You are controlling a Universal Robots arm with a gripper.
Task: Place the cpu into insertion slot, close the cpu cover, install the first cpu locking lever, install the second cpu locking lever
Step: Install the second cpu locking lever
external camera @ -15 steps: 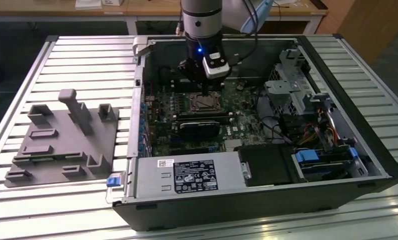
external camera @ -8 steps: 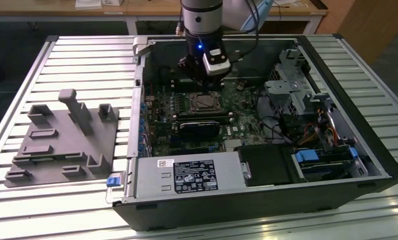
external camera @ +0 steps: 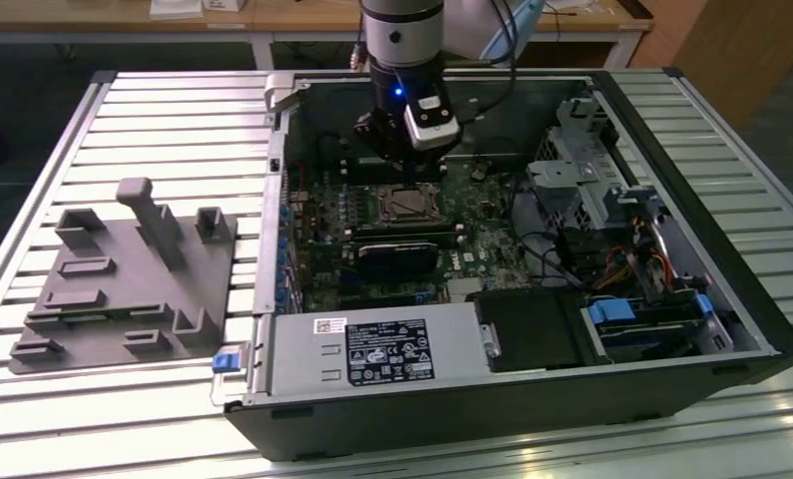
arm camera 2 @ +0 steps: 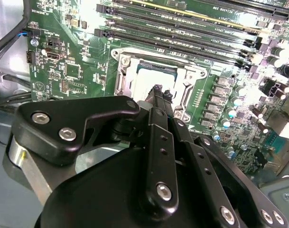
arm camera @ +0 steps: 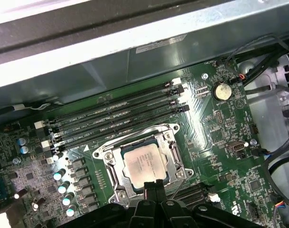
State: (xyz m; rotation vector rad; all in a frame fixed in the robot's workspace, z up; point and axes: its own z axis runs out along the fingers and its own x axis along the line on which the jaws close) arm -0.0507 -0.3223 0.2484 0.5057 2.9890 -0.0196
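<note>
Black gripper (arm camera 2: 159, 95) linkage sits closest to the lens in both wrist views; fingers look pressed together into one narrow tip, nothing held between them. In the first wrist view the tip (arm camera: 153, 187) sits right at the edge of the insertion slot (arm camera: 144, 164).

cpu (arm camera: 143, 162) is already seated in the slot, pale metal face up, square to the frame. In the second wrist view the cpu (arm camera 2: 156, 76) shows just beyond the fingertip, partly hidden by it. cpu cover (arm camera: 170, 159) looks to be down over the chip, its window framing the metal face; can't tell whether it is fully flat or latched. Locking levers: can't make out their position.

Exterior view: arm comes straight down into the open computer case (external camera: 715, 299), gripper (external camera: 399, 160) hanging directly above the socket (external camera: 406, 205), close to it. Whether the tip touches the cover or frame is not clear.

Around the gripper:
- memory slots (arm camera: 116, 118) run in a row just past the socket, on the side away from the gripper body
- green motherboard (arm camera: 220, 137) all round the socket
- coin cell (arm camera: 223, 90) off to one side, well clear of the tip
- power supply box (external camera: 369, 351) at the case edge, well apart from the gripper
- grey fixture plate (external camera: 124, 284) on the slatted surface (external camera: 170, 110), outside the case, far from the gripper
</note>
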